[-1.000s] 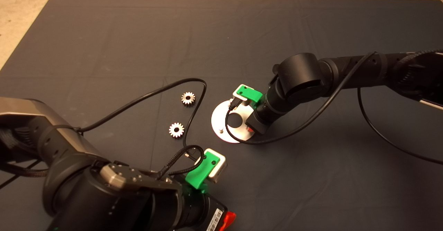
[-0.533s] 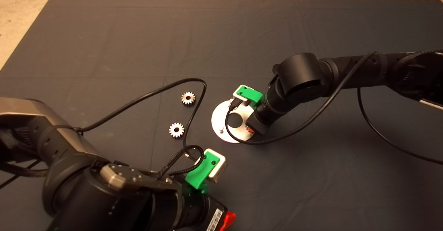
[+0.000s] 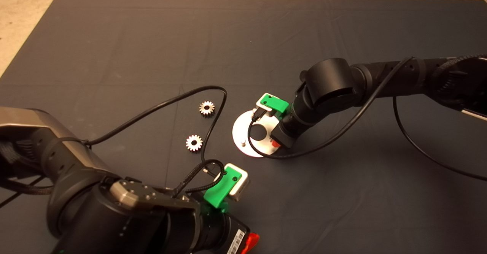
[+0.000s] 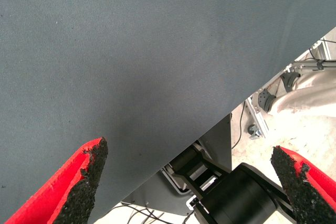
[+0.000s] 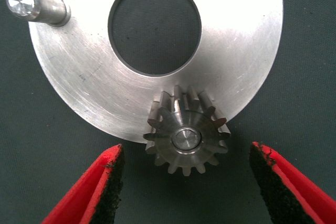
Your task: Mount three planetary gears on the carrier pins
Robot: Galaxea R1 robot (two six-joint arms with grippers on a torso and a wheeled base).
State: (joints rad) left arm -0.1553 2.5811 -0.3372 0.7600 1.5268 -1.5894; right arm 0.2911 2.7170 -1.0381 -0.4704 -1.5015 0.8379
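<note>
The left gripper (image 4: pixel 189 182) waits at the near edge of the counter (image 3: pixel 114 37), its red fingers (image 4: pixel 79 177) spread wide and holding nothing, over bare dark mat. Farther in, the right gripper (image 5: pixel 186 182) hangs over the silver carrier disc (image 5: pixel 241 51), fingers (image 5: pixel 107 182) well apart on either side of one planetary gear (image 5: pixel 186 132) without touching it; that gear sits on a pin (image 5: pixel 186 138) at the disc's rim. Another pin (image 5: pixel 37 4) stands bare. Two loose gears (image 3: pixel 194 143) (image 3: pixel 207 108) lie on the mat to the left of the disc, well apart from it.
</note>
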